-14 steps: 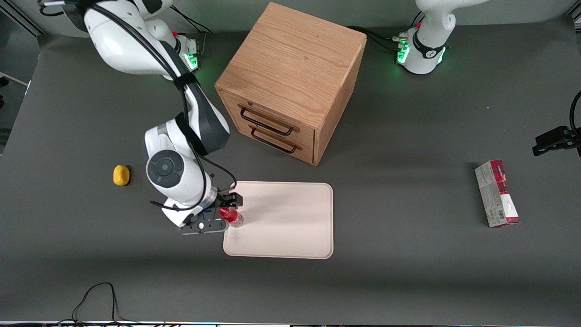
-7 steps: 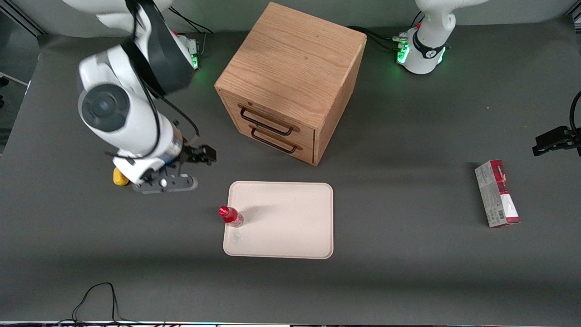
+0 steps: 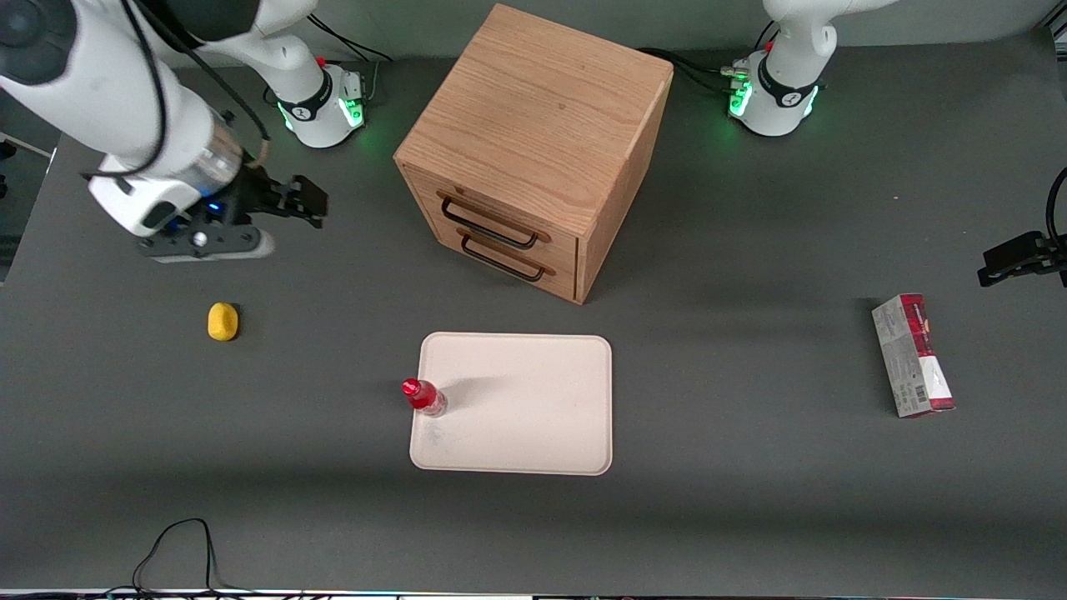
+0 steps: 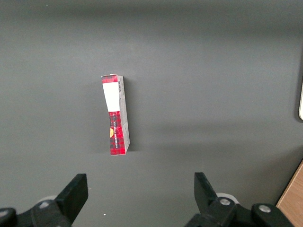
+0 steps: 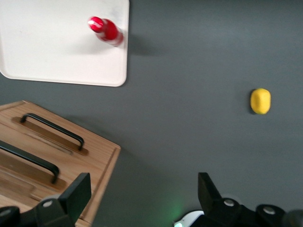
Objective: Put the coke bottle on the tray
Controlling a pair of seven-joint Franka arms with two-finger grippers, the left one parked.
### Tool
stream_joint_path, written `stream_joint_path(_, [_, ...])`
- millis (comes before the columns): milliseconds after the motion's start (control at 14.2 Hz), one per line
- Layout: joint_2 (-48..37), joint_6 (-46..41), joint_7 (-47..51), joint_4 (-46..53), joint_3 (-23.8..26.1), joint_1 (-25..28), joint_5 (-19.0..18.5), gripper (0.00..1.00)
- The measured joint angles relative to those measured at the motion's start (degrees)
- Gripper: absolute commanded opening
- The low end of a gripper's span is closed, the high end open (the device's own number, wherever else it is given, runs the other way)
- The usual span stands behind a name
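Your gripper (image 3: pixel 288 197) sits spread wide and empty, well away from the coke bottle (image 3: pixel 424 397) on the tray (image 3: pixel 533 408); it looks light, tippy, so grab mid-body.

Coke bottle (image 3: pixel 424 397): red body and red cap, standing on the cream-beige tray (image 3: pixel 533 417). Desk (image 3: pixel 750 500): uniform dark grey; drawer cabinet (image 3: pixel 533 142) light oak grain with black handles. End effector (image 3: pixel 250 218): black fingers, spread, on a white arm, high over the desk toward the working arm's end; small object (image 3: pixel 222 322) yellow; carton box (image 3: pixel 913 356) red and grey.
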Motion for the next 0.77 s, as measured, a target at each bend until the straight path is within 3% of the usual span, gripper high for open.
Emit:
stream_joint_path(211, [-5.74, 0.92, -7.32, -5.95, 0.66, -7.59, -0.09, 1.00])
stream_joint_path(493, [-7.40, 1.66, -18.48, -7.64, 6.58, -22.39, -0.07, 1.00])
stream_joint_path(775, [-7.25, 2.67, -24.64, -7.64, 5.04, -26.18, -0.07, 1.00])
